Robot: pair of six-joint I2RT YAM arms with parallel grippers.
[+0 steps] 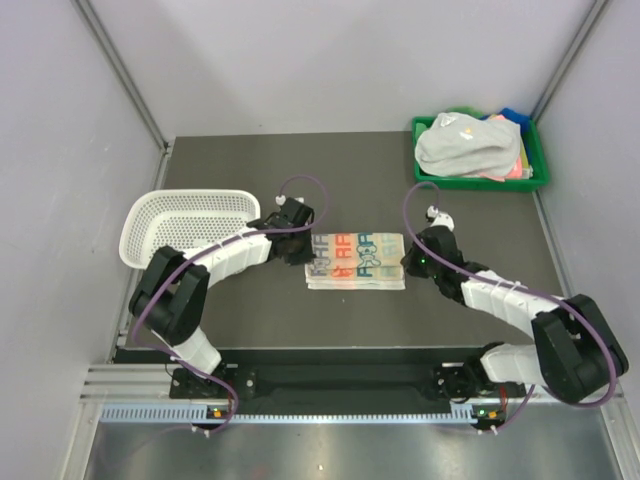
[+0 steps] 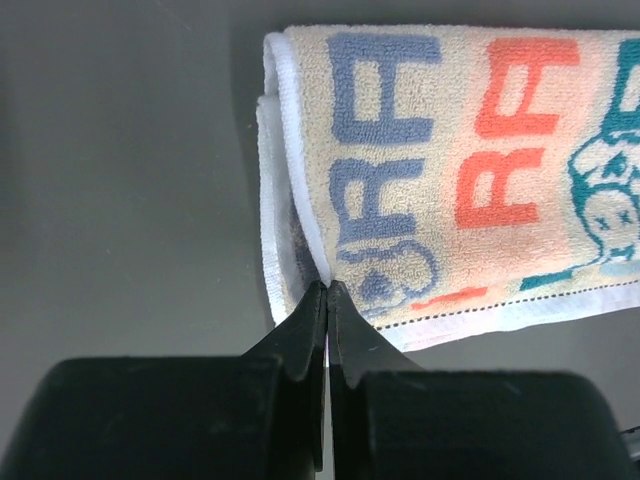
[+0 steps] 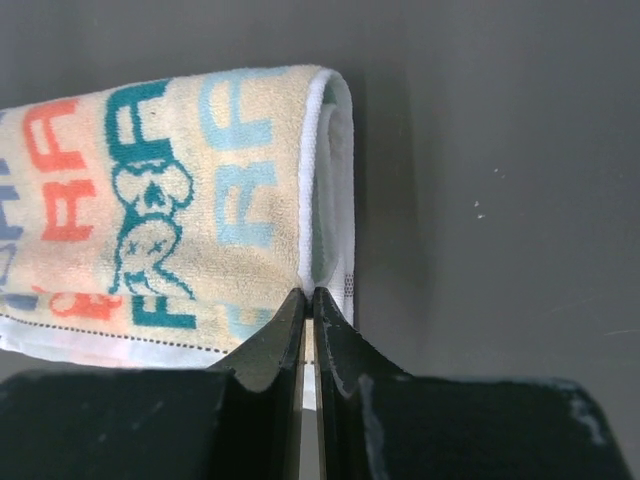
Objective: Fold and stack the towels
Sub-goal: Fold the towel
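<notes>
On the dark table [image 1: 480, 300], one white perforated basket [image 1: 180, 215] sits at the left edge. One green tray [image 1: 421, 140] at the far right corner holds a heap of towels [image 1: 465, 148], a grey-white one uppermost. A single lettered towel [image 1: 355, 260], cream with blue, red and teal characters and a white hem, lies folded at centre. The left gripper [image 2: 327, 290] and right gripper [image 3: 308, 297] each pinch a near corner, fingers clamped on the hem.

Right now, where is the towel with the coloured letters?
In the top view the lettered towel lies folded at the middle of the table, between the arms; the left gripper pinches its left end, the right gripper its right end.
</notes>
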